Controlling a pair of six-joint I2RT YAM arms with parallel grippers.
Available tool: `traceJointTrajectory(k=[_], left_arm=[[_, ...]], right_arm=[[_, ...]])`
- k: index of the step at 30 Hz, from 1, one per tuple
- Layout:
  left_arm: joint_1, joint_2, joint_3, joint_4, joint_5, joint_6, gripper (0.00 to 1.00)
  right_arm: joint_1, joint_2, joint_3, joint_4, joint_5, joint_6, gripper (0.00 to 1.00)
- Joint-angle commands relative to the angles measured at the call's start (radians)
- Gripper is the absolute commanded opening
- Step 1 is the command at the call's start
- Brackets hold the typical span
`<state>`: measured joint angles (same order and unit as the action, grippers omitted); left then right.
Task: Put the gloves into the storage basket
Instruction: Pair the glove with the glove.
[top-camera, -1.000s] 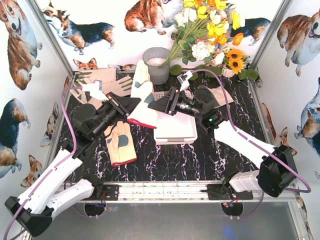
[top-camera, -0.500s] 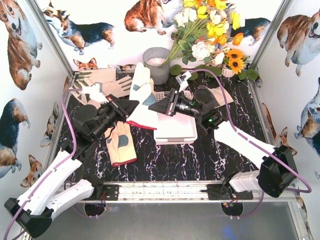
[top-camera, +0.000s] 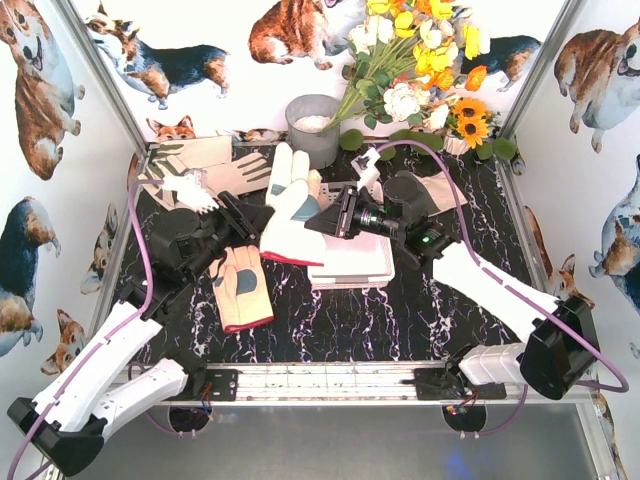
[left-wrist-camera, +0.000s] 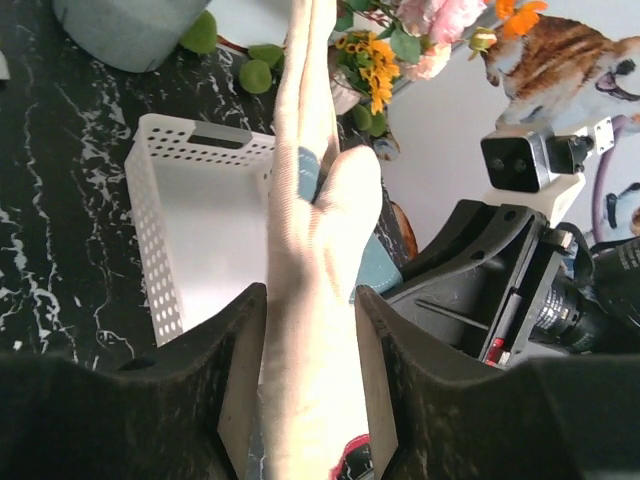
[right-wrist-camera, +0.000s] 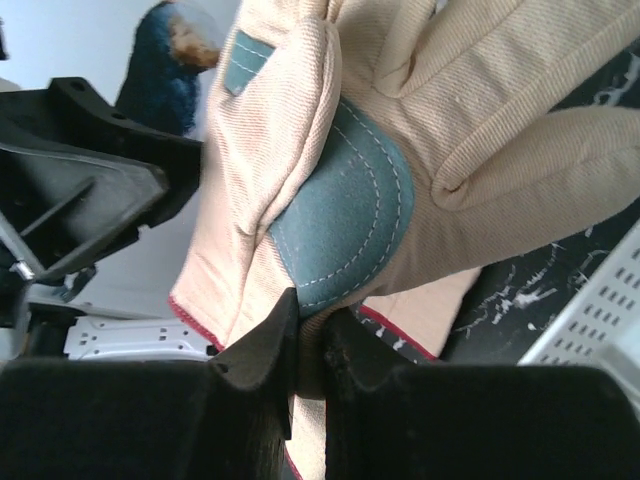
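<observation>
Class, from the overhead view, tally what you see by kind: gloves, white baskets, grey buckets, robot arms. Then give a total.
Gloves: 5 (one held up, one lying near left, two back left, one back right, partly hidden)
White basket: 1
Grey bucket: 1
Robot arms: 2
Total: 9
</observation>
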<state>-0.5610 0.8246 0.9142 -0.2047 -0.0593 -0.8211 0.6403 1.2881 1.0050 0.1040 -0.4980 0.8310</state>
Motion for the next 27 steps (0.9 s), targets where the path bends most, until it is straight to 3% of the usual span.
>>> traceJointTrajectory(k=[1,7,11,22,27], left_arm=[[0.009,-0.021,0.071,-0.084,-0.08,0.081,0.39],[0.009,-0.045,0.108,-0.166,-0.137,0.12,0.49],[0.009,-0.04,0.109,-0.153,-0.086,0.127,0.53],[0.009,0.054,0.105,-0.116,0.06,0.118,0.62],[0.009,0.087,0.056,-0.044,0.108,0.082,0.58]], right_arm=[[0.002,-0.056,0.099,-0.129,0.065,-0.131,0.0],[0.053,-0.032,0.192,-0.339,0.158,-0.278,0.0],[0.102,0.019,0.259,-0.452,0.234,-0.351,0.0],[0.176,0.06,0.265,-0.474,0.244,-0.432,0.0],[0.193,0.068,0.276,-0.492,0.277,-0.446,0.0]])
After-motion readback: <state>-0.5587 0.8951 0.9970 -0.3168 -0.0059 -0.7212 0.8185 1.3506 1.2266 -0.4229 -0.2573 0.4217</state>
